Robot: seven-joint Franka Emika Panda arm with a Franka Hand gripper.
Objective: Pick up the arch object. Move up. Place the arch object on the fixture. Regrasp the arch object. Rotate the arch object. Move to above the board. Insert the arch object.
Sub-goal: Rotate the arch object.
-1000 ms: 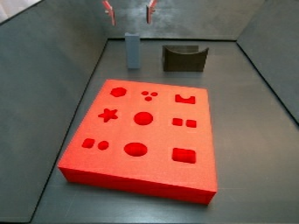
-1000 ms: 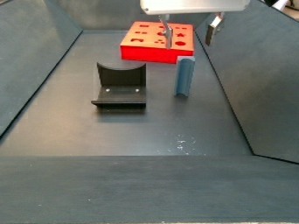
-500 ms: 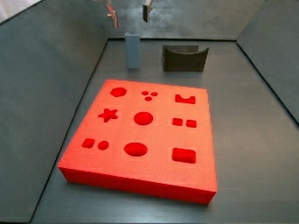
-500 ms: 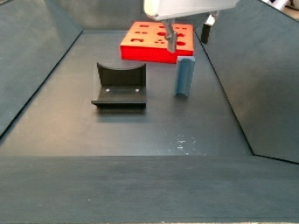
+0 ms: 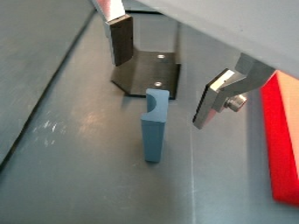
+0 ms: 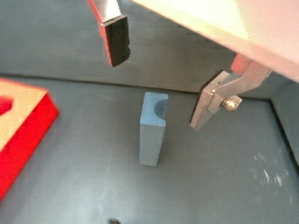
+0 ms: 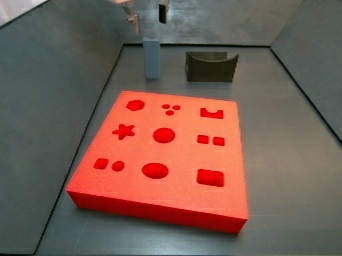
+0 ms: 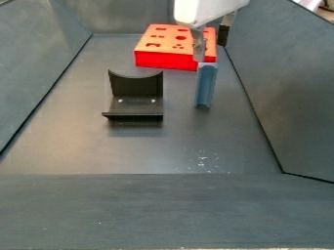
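The arch object (image 7: pixel 151 57) is a pale blue-grey block standing upright on the dark floor, its notched end up (image 5: pixel 155 127) (image 6: pixel 152 131) (image 8: pixel 205 86). My gripper (image 5: pixel 163 92) (image 6: pixel 156 94) hangs open above it, one finger on each side of its top and neither touching. In both side views the gripper (image 7: pixel 146 13) (image 8: pixel 206 43) sits just over the block. The dark fixture (image 7: pixel 210 65) (image 8: pixel 133 96) (image 5: pixel 149 72) stands beside the block, apart from it. The red board (image 7: pixel 167 150) (image 8: pixel 177 49) lies flat with its shaped cutouts open.
Grey sloped walls enclose the floor on all sides (image 7: pixel 80 60) (image 8: pixel 53 68). The board's red edge shows close to the block in both wrist views (image 5: pixel 286 140) (image 6: pixel 24 131).
The gripper has turned over the arch object and stayed at the same height. Its fingers look closer together in both side views, though still wide apart. The block, fixture and board have not moved.
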